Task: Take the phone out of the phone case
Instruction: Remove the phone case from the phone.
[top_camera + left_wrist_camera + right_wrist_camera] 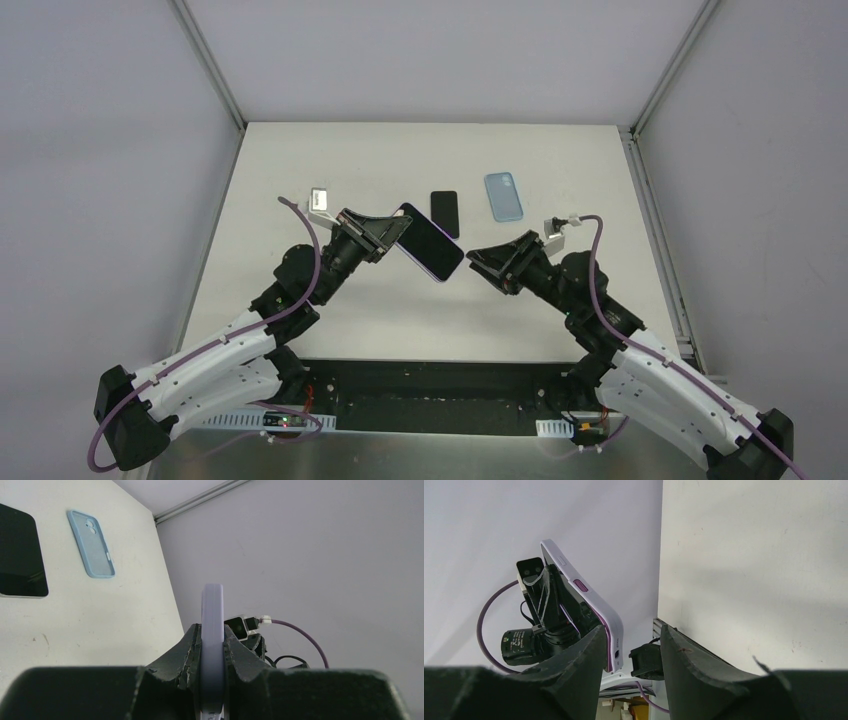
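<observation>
The left gripper (388, 231) was clamped on the phone (434, 245), which sat inside the purple case (212, 615). The gripper held the phone in the air above the table (330, 300), near the table's middle. In the top view, the phone's dark screen faced upward and the phone ran diagonally from the left gripper toward the right arm. In the left wrist view, the phone appeared edge-on and the two fingers pressed against its flat faces, one on each side. The right gripper (476, 257) was open, with a clear gap between its fingers (586, 652) and nothing held between them. It stood just beside the free end of the phone. In the right wrist view, the lower corner of the case lay close to the inner side of one finger; whether the two touched could not be determined. A black phone (444, 212) lay flat on the table beyond the grippers. A blue case (504, 196) lay flat on the table to the right of the black phone and apart from it.
</observation>
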Available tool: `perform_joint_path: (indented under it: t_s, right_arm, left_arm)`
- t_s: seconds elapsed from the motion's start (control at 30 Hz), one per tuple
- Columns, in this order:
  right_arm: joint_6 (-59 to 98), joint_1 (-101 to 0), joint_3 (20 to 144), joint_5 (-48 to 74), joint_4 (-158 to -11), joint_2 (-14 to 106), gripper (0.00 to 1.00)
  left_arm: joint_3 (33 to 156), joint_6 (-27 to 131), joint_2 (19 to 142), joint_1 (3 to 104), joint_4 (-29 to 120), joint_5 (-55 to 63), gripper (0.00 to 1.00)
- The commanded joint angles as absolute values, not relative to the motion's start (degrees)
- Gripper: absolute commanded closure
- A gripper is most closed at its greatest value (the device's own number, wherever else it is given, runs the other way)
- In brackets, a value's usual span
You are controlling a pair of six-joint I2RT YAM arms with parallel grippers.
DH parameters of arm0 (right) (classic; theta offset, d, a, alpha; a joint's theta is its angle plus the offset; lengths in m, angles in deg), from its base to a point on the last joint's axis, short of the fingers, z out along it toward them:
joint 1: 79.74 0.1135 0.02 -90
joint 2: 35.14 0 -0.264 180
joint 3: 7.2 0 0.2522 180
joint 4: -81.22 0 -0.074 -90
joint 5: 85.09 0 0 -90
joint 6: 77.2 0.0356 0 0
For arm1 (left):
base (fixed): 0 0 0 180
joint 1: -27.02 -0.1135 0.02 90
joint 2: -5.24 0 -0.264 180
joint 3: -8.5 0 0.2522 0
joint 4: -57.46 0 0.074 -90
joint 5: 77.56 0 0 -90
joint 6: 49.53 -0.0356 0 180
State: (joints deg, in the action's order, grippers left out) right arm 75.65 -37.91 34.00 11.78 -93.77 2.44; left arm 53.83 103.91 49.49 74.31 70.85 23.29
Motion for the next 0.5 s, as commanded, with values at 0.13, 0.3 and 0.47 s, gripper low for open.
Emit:
perform_joint_path:
  t_s: [0.13, 0.3, 0.47]
  right_arm:
    - [76.1, -38.2, 34.3, 12.6, -96.3, 2.4, 0.56]
    - [76.1, -38.2, 34.6, 13.3, -96.7, 3.2, 0.57]
    - [76.3, -38.2, 34.5, 13.9, -97.2, 3.8, 0.58]
  left_arm:
    - [56.8, 105.1, 48.1, 74.7, 77.9, 22.6, 1.0]
    - [56.8, 105.2, 48.3, 74.7, 77.9, 22.5, 1.0]
    - [57.0, 105.2, 48.7, 74.7, 77.9, 22.0, 1.0]
